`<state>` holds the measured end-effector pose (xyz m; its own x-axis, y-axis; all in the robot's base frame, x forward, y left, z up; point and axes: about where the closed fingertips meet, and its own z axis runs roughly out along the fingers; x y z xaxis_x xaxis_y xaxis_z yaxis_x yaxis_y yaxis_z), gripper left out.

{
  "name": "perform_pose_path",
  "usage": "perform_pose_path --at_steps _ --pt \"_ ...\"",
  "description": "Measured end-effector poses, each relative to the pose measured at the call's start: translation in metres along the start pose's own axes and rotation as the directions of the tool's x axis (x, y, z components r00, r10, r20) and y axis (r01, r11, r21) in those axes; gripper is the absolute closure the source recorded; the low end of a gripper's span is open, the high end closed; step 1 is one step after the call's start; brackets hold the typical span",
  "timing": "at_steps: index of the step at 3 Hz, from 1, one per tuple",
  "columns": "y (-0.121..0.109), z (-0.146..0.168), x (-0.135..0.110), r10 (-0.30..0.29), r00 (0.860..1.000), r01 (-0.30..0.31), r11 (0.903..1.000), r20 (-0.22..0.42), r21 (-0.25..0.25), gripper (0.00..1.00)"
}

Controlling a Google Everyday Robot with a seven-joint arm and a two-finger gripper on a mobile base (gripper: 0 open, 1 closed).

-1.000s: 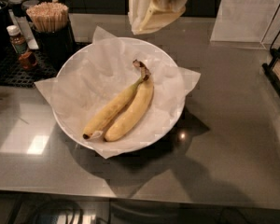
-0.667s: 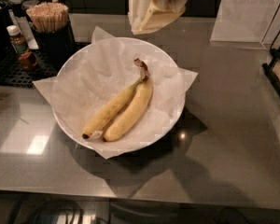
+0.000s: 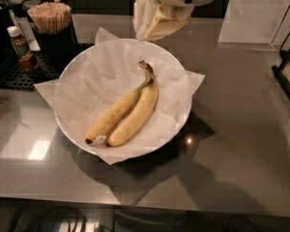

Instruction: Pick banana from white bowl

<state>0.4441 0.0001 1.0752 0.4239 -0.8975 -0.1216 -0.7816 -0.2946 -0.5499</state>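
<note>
1. Only the gripper is shifting slightly versus a second ago: it is still hanging at the top edge, over the far rim of the white bowl (image 3: 182, 124), and the bananas (image 3: 130, 112) are sitting where they were.
2. Gripper is not touching bowl or bananas. Whether it is open or closed isn't showing from this angle.
3. Bananas, two joined at the stem, are lying on crinkled paper (image 3: 101, 76) inside the bowl. The stem is pointing toward the gripper, and the bananas are lying below it and well apart from it.
4. Bowl is sitting on the grey counter (image 3: 241, 129).
5. Small bottle (image 3: 19, 42) and a cup of wooden sticks (image 3: 50, 16) are standing far left; the bottle label is too small to read.
</note>
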Motion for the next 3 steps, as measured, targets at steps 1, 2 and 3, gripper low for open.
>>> perform_pose_path --at_steps 1,2,3 --pt "0.004 0.034 0.008 0.027 0.998 -0.025 0.9987 0.049 -0.044 1.00" --pt "0.008 0.076 0.021 0.065 0.994 -0.054 0.9924 0.092 -0.110 1.00" --pt "0.008 0.076 0.021 0.065 0.994 -0.054 0.9924 0.092 -0.110 1.00"
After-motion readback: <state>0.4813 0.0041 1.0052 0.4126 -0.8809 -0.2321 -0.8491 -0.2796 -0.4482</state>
